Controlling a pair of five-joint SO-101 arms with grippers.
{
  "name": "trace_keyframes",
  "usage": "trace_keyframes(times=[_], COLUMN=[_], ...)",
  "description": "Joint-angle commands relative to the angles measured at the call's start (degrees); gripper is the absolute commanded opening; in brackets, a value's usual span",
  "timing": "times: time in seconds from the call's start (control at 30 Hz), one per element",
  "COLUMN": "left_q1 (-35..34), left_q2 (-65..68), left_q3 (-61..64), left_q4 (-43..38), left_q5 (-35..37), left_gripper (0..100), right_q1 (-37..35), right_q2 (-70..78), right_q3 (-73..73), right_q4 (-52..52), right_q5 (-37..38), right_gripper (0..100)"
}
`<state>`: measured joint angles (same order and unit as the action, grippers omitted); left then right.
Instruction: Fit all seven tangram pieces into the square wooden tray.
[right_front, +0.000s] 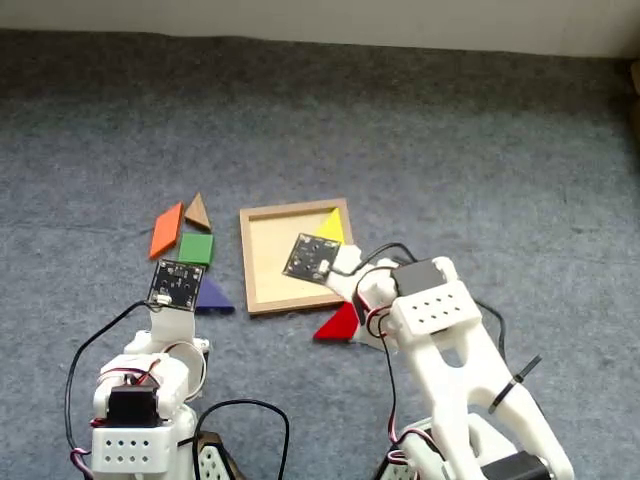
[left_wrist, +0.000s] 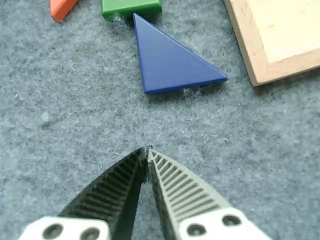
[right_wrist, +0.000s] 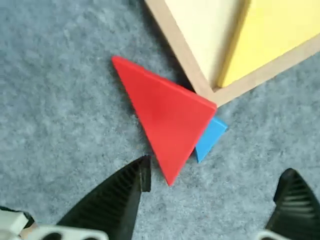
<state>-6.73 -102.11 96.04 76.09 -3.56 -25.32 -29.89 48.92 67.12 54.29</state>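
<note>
Tangram on grey felt (right_wrist: 50, 75), right gripper (right_wrist: 217, 172) wide open and empty, red triangle (right_wrist: 167, 117) just ahead of it against the wooden tray (right_wrist: 183, 47) corner, yellow piece (right_wrist: 280, 30) inside, left gripper (left_wrist: 146, 156) closed on nothing, navy triangle (left_wrist: 167, 60) just ahead.

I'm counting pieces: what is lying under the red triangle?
A light blue piece pokes out from under the red triangle beside the tray corner. Only its tip shows; the rest is covered.
</note>
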Motion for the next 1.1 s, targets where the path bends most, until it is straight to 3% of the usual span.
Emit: trace_keyframes(times=[0.0,0.43,1.07], left_q1=[-0.7,-0.7,-0.7], left_q2=[-2.2,-2.2,-2.2], left_q3=[1.1,1.1,1.1], left_q4=[0.4,0.4,0.4], left_q5=[0.5,0.5,0.5], left_gripper=[1,1,1], right_q1=[-0.3,-4.0,-5.7], right_q2=[0.3,16.0,17.5], right_q3=[0.4,-1.1,-3.7], right_q4=[0.0,-5.8,-14.8], right_q5=[5.0,7.8,3.3], right_gripper=[37.5,37.5,37.5])
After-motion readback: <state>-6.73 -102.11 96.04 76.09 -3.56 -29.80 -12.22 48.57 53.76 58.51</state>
